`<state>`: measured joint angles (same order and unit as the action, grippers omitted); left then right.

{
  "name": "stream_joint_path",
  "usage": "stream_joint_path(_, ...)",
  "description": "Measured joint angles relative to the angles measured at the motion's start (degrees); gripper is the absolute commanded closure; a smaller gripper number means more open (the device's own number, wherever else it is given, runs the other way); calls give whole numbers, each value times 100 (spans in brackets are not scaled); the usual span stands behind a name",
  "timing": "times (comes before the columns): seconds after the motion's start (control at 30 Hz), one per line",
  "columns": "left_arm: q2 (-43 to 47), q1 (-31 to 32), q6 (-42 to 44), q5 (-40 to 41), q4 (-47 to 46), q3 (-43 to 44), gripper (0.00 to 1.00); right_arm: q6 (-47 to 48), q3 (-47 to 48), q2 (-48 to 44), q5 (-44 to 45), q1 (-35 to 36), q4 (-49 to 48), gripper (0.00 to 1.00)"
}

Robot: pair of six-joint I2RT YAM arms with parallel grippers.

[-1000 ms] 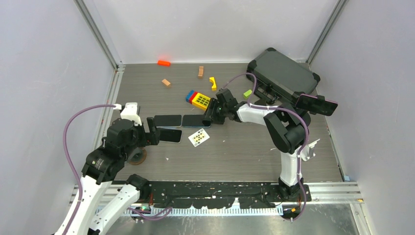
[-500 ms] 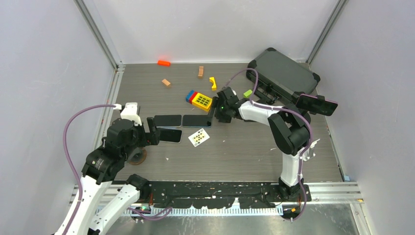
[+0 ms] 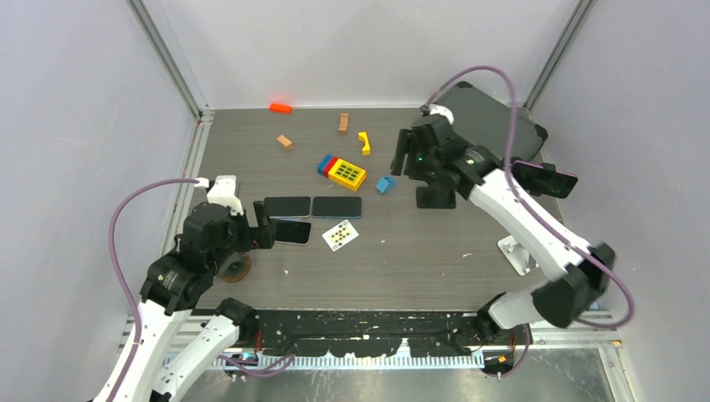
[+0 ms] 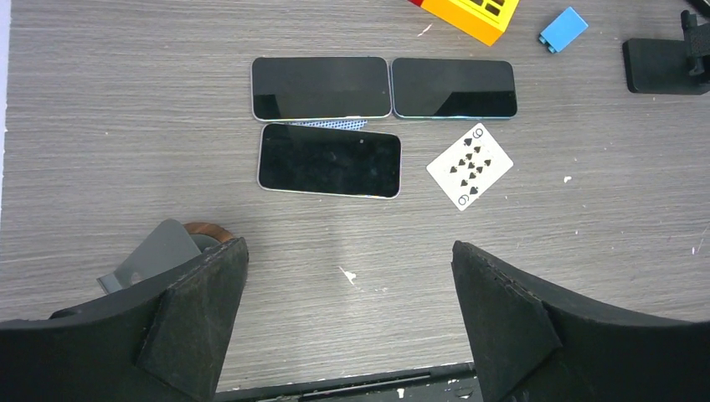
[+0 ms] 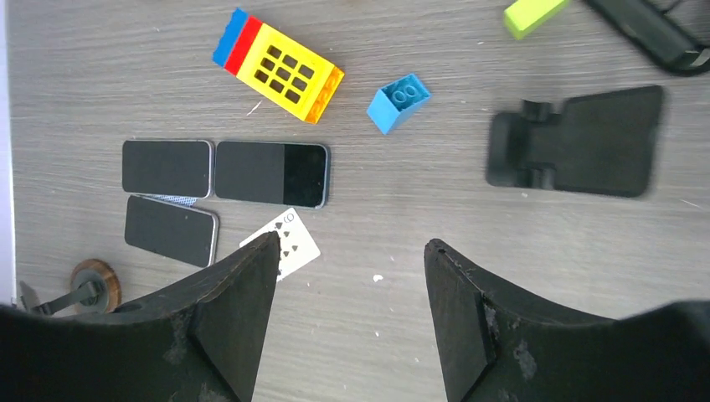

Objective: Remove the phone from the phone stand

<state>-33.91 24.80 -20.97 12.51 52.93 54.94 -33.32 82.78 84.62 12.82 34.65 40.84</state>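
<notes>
The black phone stand (image 3: pixel 437 198) stands empty on the table right of centre; it also shows in the right wrist view (image 5: pixel 586 142) and the left wrist view (image 4: pixel 666 65). Three dark phones lie flat left of it: one (image 3: pixel 336 206), one (image 3: pixel 287 206) and one (image 3: pixel 289 231). My right gripper (image 3: pixel 404 159) is open and empty, held high left of the stand; its jaws (image 5: pixel 352 251) frame bare table. My left gripper (image 3: pixel 261 224) is open and empty, beside the nearest phone (image 4: pixel 329 159); its jaws (image 4: pixel 350 251) frame bare table.
A nine of spades card (image 3: pixel 340 234) lies by the phones. A blue brick (image 3: pixel 385 183), a yellow block (image 3: pixel 345 172) and small loose blocks lie behind. A black case (image 3: pixel 490 126) sits back right. Another dark phone (image 3: pixel 542 178) is raised at the right edge. A brown disc (image 3: pixel 234 268) lies near left.
My right arm has lifted from beside the phones and swung up and back right towards the stand, uncovering the blue brick. The phones and my left arm have not moved.
</notes>
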Motion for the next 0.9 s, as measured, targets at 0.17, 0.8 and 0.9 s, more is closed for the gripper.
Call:
stream_joint_path(0.17, -76, 0, 46, -114, -11, 2, 1, 68, 50, -1152, 562, 0, 857, 22)
stream_joint_path(0.8, -400, 0, 343, -256, -146, 81, 0, -1224, 509, -2485, 1871, -2494, 3143, 13)
stream_joint_path(0.9, -330, 0, 343, -273, -146, 61, 0, -1580, 345, -2806, 1829, -2782, 3077, 12)
